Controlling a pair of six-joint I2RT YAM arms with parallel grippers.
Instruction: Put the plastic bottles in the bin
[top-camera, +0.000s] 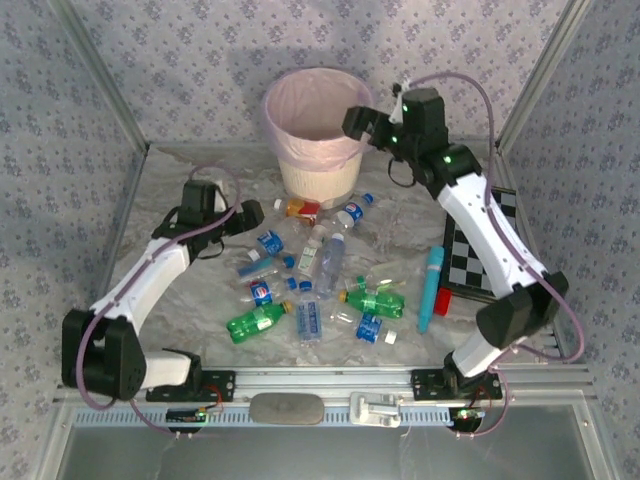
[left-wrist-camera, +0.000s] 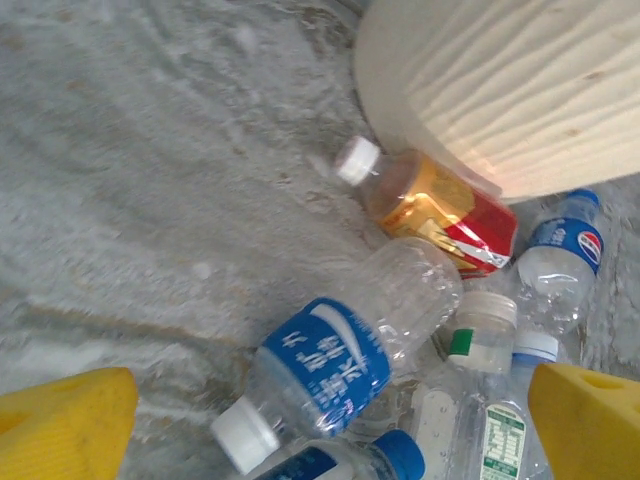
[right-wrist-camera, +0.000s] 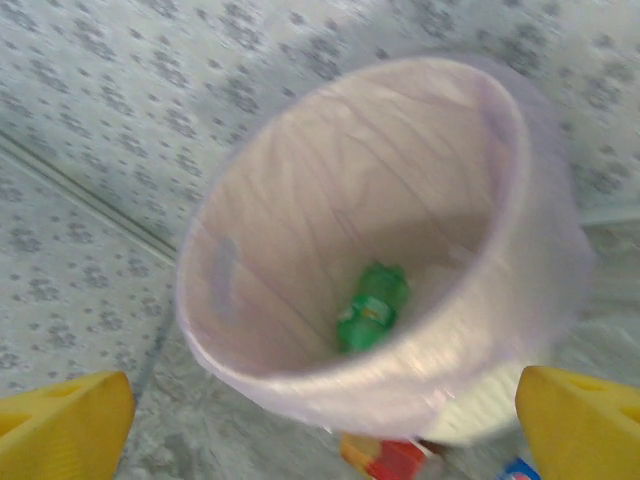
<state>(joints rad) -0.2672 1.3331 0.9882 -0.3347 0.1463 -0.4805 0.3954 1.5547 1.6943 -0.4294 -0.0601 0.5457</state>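
The right end effector (top-camera: 360, 122) hangs over the rim of the bin (top-camera: 318, 182), its yellow fingers spread wide with nothing between them. Its wrist view looks down into the pink liner, where one green bottle (right-wrist-camera: 372, 305) lies at the bottom. The other plastic bottles (top-camera: 318, 318) are scattered on the bench (top-camera: 215, 300) in front of the bin, several touching or overlapping. The left end effector (top-camera: 245, 215) hovers well above the bench at the left edge of that scatter, also fully open and empty. A blue-labelled bottle (left-wrist-camera: 330, 365) lies just ahead of its fingers, and an orange-red labelled bottle (left-wrist-camera: 440, 205) rests against the foot of the bin.

The bottles look empty, so they should be light and thin-walled (likely to dent and squirm under a hard squeeze). Being round and smooth, they will probably roll or skid if nudged from one side. The best hold is likely across the body at the label, square to the long axis, not at the tapering neck. The blue-labelled one is crowded by neighbours, so a finger may catch a second bottle.
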